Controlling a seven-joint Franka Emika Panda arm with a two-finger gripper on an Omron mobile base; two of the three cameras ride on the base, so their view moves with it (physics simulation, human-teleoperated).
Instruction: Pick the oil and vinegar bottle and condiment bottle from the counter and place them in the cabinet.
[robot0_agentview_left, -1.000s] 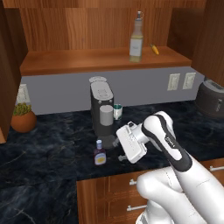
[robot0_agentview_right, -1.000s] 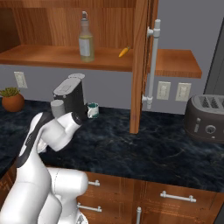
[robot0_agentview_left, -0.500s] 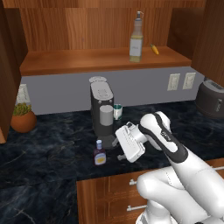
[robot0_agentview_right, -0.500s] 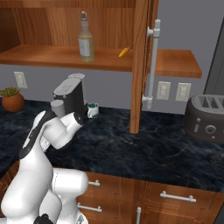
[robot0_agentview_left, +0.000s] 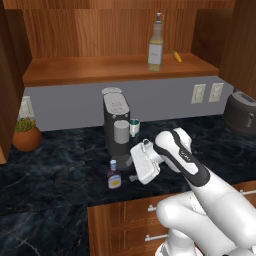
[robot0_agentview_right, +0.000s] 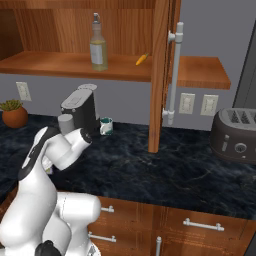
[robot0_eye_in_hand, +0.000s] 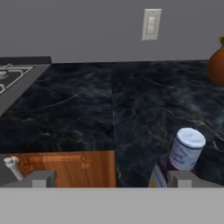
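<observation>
The oil and vinegar bottle (robot0_agentview_left: 156, 42) (robot0_agentview_right: 98, 45), tall with pale yellow liquid, stands upright on the cabinet shelf (robot0_agentview_left: 90, 71) (robot0_agentview_right: 45, 63). The condiment bottle (robot0_agentview_left: 114, 175), squat and dark with a white cap, stands on the dark counter (robot0_agentview_left: 55, 165) in front of the coffee machine. My gripper (robot0_agentview_left: 132, 166) hovers just right of it, low over the counter, open and holding nothing. In the hand view the condiment bottle (robot0_eye_in_hand: 185, 151) sits at the lower right, just beyond the right fingertip (robot0_eye_in_hand: 183, 178), off the gripper (robot0_eye_in_hand: 113, 179) centre line.
A coffee machine (robot0_agentview_left: 116, 125) (robot0_agentview_right: 80, 107) and a small mug (robot0_agentview_left: 134, 127) stand right behind the condiment bottle. A potted plant (robot0_agentview_left: 26, 137) is at the left, a toaster (robot0_agentview_left: 242, 110) (robot0_agentview_right: 235, 135) at the right. An open cabinet door (robot0_agentview_right: 161, 75) juts out.
The arm has eased slightly left, bringing the hand a little closer to the condiment bottle. The jaws stay open and both bottles are unmoved.
</observation>
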